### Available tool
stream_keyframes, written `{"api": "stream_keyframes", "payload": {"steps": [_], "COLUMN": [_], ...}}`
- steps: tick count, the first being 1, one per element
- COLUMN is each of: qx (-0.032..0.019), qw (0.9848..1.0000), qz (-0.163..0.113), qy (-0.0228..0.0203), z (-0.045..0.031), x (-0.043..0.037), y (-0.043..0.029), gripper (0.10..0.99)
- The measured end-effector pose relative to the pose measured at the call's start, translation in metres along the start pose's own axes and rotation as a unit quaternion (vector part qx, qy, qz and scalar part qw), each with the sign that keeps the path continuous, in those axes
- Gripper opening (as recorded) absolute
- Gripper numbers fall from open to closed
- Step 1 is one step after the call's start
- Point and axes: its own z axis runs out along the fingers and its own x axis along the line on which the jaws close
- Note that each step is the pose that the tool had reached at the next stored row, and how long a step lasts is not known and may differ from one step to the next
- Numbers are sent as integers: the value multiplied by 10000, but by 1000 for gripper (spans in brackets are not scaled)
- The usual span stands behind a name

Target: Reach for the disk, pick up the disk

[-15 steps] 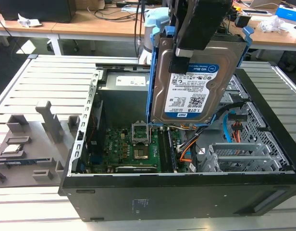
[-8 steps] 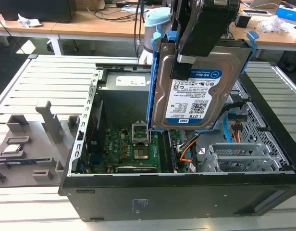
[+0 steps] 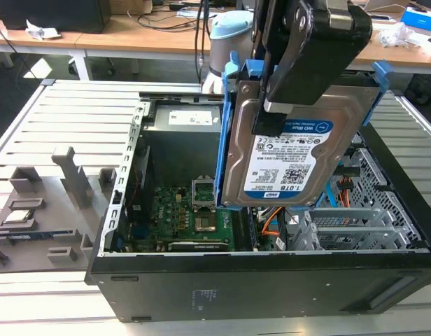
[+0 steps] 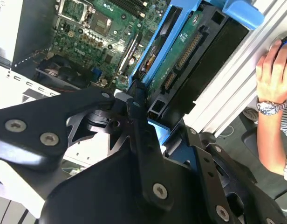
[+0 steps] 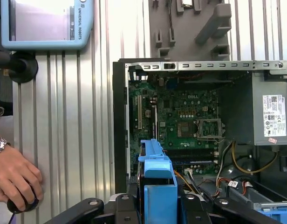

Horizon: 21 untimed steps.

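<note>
The disk [image 3: 285,164], a silver hard drive with a blue-and-white label and a blue side frame [image 3: 225,140], hangs upright above the open computer case [image 3: 257,280]. My gripper [image 3: 273,112] comes down from above and is shut on the disk's upper edge. In the second wrist view, the black fingers [image 4: 141,126] clamp the disk [image 4: 181,51] at its connector end. The first wrist view shows the disk's blue frame [image 5: 157,172] rising from between the gripper [image 5: 157,207] arms, over the case.
Inside the case lie a green motherboard [image 3: 191,217], orange and blue cables [image 3: 271,220] and a grey power-supply box [image 5: 271,116]. A person's hand [image 5: 15,175] rests on a mouse on the ribbed table. A teach pendant [image 5: 45,23] and grey fixtures [image 3: 68,182] lie nearby.
</note>
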Motion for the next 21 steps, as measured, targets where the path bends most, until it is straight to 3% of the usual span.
{"api": "stream_keyframes", "payload": {"steps": [3,8,14,21], "qx": [0,-6,-37,-55], "qw": [10000,10000,10000,10000], "qz": [0,-1,0,0], "qy": [-6,-25,-24,-23], "z": [2,1,-12,-21], "x": [81,88,77,70], "y": [-3,-85,-414,-604], "gripper": [365,365,365,365]}}
